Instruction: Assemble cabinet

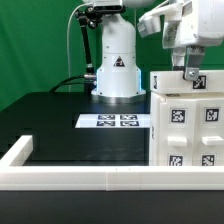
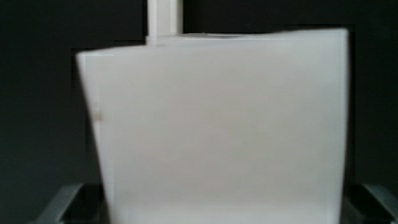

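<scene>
Exterior view, left to right. Border rail (image 1: 70,177): long, low, white, running across the front of the black tabletop (image 1: 50,125), with a raised corner at the exterior view's left. Marker board (image 1: 112,121): flat on the tabletop, just in front of the arm's white base (image 1: 116,65). Cabinet (image 1: 188,125): white, boxy, tagged on its faces, standing at the exterior view's right against the rail.

End effector (image 1: 190,72): down at the cabinet's top edge, fingers closing around a small tagged piece there, or so it appears; the contact is small in this view. The wrist view is filled by a plain white panel (image 2: 214,130) close to the lens, dark finger pads at its lower edge. Probably a wide white block between widely spaced fingers.

Risks, as judged:
- Panel looks slightly tilted in the wrist view. If it meets its slot skewed, it may jam or ride up.
- Pinch on the smooth sides of a wide block: side load during seating could let it slip.
- Downward push near the cabinet's upper edge might shift or rock the unit along the rail.
</scene>
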